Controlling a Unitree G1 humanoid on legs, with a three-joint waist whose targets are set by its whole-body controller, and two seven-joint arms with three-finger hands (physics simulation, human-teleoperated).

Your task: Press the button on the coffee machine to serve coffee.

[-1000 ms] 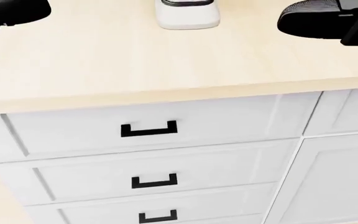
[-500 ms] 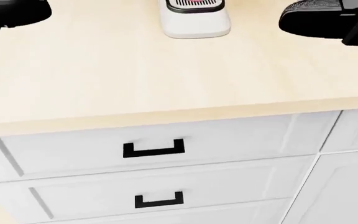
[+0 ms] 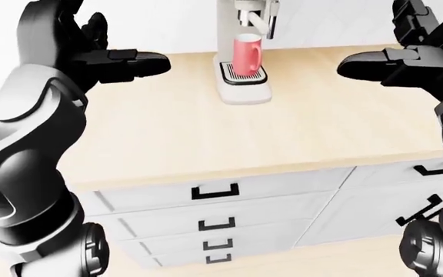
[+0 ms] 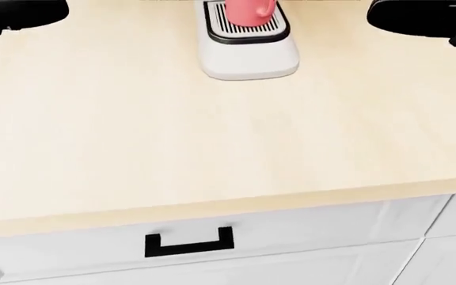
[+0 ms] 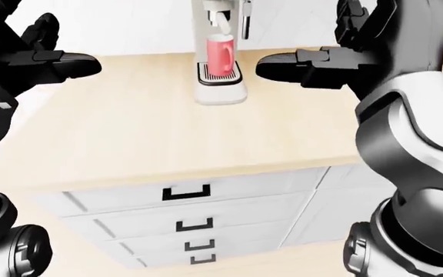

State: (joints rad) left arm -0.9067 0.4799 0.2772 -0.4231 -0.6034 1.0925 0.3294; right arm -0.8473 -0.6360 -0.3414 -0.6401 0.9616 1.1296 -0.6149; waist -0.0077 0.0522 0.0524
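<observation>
Centrally, coffee machine [image 3: 245,69], between left hand [image 3: 91,52], right hand [image 3: 406,57]

We see a pink mug [image 3: 246,53] on a white coffee machine [image 3: 243,86] — its grille black-and-white striped — over a pale wood countertop [image 4: 212,148]; white drawers [image 3: 229,199] carry black handles [image 3: 215,191].

Wood counter [image 4: 212,148], white drawers [image 3: 222,216].
</observation>
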